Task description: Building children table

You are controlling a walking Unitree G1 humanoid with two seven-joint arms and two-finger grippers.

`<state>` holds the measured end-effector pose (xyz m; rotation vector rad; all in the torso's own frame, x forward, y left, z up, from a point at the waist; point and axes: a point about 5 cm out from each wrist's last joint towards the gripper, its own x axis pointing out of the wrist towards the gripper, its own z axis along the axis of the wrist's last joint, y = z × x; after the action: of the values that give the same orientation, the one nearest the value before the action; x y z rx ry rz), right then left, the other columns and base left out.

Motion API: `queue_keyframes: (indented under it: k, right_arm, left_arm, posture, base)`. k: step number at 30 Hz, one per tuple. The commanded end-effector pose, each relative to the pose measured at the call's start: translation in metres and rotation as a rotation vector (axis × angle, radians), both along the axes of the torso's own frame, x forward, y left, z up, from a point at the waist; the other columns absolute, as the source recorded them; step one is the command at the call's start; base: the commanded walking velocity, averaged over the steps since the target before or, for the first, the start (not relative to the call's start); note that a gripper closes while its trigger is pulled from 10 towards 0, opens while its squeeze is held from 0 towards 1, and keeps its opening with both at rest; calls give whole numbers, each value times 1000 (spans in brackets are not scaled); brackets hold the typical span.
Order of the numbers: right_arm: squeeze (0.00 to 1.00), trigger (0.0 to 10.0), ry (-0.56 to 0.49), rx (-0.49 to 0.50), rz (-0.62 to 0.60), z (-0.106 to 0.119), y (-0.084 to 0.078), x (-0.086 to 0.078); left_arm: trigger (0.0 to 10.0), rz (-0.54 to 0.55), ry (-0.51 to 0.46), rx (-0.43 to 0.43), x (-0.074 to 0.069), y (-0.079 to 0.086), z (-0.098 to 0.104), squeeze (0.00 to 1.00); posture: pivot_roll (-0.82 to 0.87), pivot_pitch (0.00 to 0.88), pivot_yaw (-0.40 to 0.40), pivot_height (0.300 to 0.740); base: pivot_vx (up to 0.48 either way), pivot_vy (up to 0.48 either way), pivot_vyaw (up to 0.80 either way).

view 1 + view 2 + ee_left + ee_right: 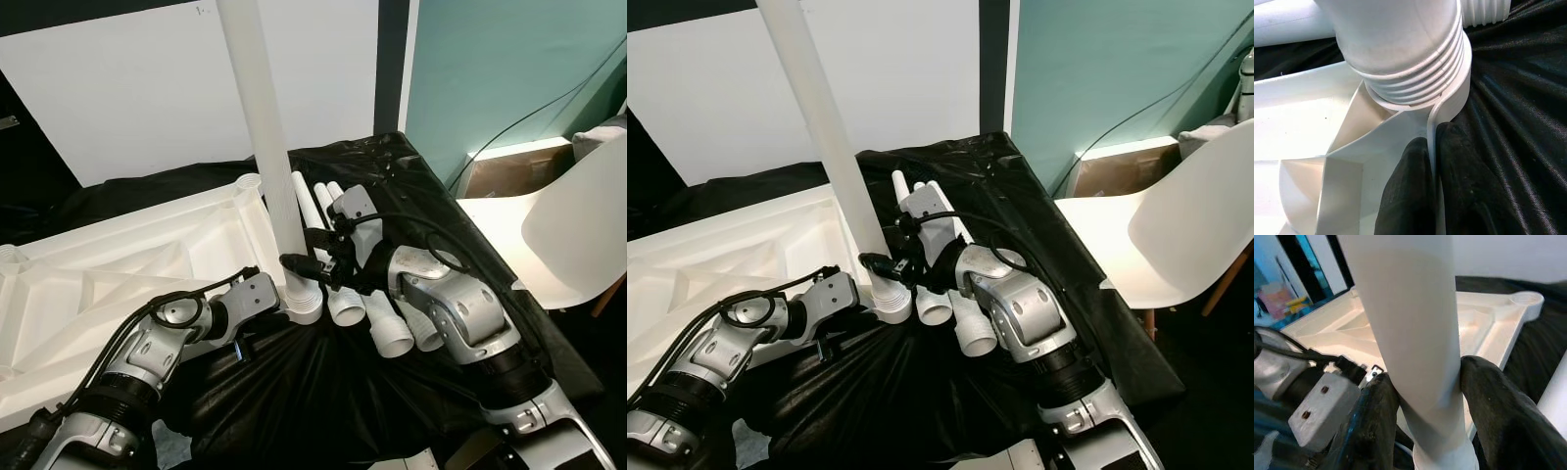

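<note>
One white table leg [257, 117] stands upright in the near corner socket [306, 302] of the upturned tabletop [118, 284] as I run the rig. Its ribbed thread sits at the socket's mouth, several ridges exposed in the left wrist view, so I judge it started but not screwed home.

My right gripper [1425, 396] closes around the leg low down, just above the socket, a black finger pressed on either side of the smooth round tube. My left gripper [1432, 161] pinches the thin wall of the tabletop beside that socket, one finger on each face, bracing it.

The tabletop is hard, glossy moulded plastic, its underside braced with ribs and round collars at the corners. Beyond the socket, the spare legs [377, 318] lie side by side, hollow with open threaded ends; these remain to be fitted, by my reckoning. Everything rests on crinkled black sheeting [323, 401]. Well beyond the spare legs stands a smooth white shell chair [578, 235].
</note>
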<state>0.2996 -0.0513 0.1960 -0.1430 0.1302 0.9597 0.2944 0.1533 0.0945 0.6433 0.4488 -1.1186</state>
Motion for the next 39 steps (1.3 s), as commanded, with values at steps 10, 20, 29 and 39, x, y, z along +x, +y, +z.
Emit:
queue_keyframes:
  k: [10, 20, 29, 39]
  right_arm:
    - [0, 10000, 225, 17, -73, -14, -13, 4]
    - [0, 10000, 3, 42, -208, -35, -10, 1]
    - [0, 10000, -98, 151, -313, -50, 7, -2]
    - [1000, 10000, -218, 312, -337, -44, 42, -6]
  left_arm:
    - [10000, 146, 91, 135, -12, 23, -37, 0]
    - [10000, 144, 91, 131, -12, 22, -38, 0]
    - [10000, 151, 112, 159, -24, 36, -36, 0]
    - [10000, 173, 122, 172, -33, 45, -35, 0]
  posture:
    - [29, 0, 53, 740]
    - [46, 0, 53, 740]
    - [118, 0, 82, 740]
    - [172, 0, 86, 740]
  base:
    - [0, 0, 0]
    - [0, 0, 0]
    - [0, 0, 0]
    - [0, 0, 0]
